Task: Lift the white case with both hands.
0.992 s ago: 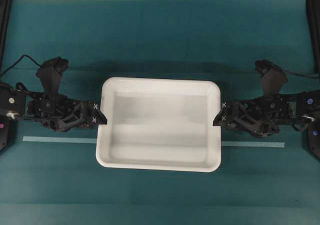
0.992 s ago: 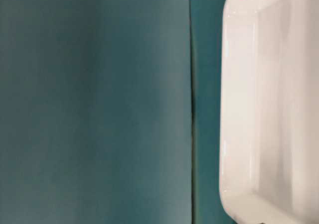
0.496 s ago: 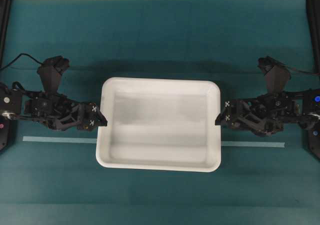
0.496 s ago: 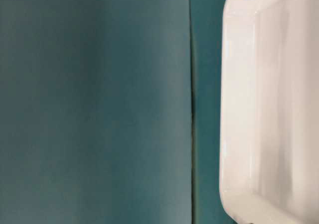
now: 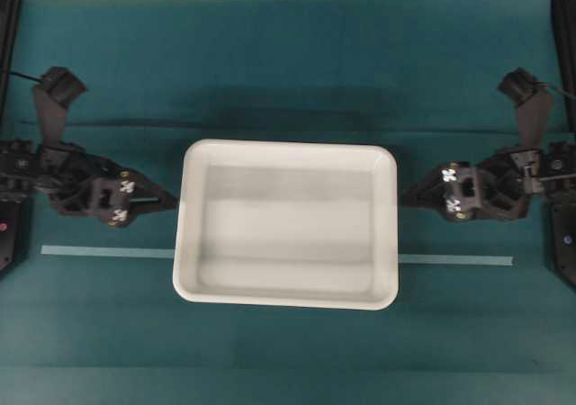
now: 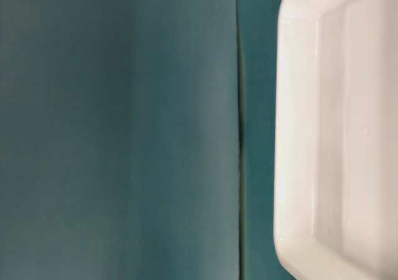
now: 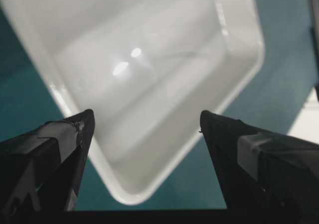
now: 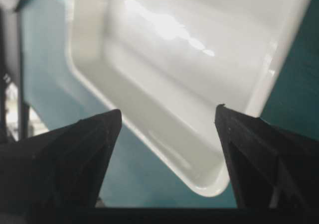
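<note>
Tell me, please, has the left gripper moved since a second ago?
Yes: the left gripper has pulled back leftward, off the white case rim, leaving a gap.

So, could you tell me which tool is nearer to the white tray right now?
Left, though only slightly. The left tool nearly reaches the tray's left rim; the right tool sits a small gap off its right rim. Both are open.
</note>
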Robot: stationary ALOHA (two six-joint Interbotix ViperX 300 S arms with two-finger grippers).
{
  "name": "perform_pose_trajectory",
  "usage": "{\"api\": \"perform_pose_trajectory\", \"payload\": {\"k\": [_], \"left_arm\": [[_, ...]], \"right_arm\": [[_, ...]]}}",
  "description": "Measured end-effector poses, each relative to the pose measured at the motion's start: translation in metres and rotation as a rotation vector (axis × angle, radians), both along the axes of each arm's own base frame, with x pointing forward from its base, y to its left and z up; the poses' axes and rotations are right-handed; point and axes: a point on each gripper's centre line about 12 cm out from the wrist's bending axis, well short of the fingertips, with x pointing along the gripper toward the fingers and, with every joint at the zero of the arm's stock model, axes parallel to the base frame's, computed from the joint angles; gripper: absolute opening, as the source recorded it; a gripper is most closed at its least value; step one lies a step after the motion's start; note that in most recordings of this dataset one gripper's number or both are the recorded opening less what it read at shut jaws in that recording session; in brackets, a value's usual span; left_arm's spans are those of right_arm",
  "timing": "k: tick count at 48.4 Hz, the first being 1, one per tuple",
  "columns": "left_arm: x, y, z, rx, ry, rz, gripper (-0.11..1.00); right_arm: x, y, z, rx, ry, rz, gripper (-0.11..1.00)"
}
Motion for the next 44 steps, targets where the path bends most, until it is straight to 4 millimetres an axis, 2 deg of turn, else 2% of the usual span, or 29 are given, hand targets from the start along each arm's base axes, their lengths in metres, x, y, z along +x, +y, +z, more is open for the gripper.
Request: {"api": "perform_pose_trajectory", "payload": {"k": [13, 26, 44], "left_arm": [[-0.017, -0.002, 0.035, 0.092, -0.115, -0.047, 0.91], [-0.026, -0.008, 0.056, 0.21, -0.197, -0.126, 0.91], [-0.033, -0.014, 0.079, 0.512, -0.266, -0.27, 0.91]], "right_arm": [[-0.01, 0.0, 0.032, -0.245, -0.115, 0.136, 0.83], [-0.022, 0.0, 0.064, -0.494, -0.238, 0.23, 0.83], [-0.034, 0.01, 0.085, -0.885, -0.31, 0.424, 0.83]]}}
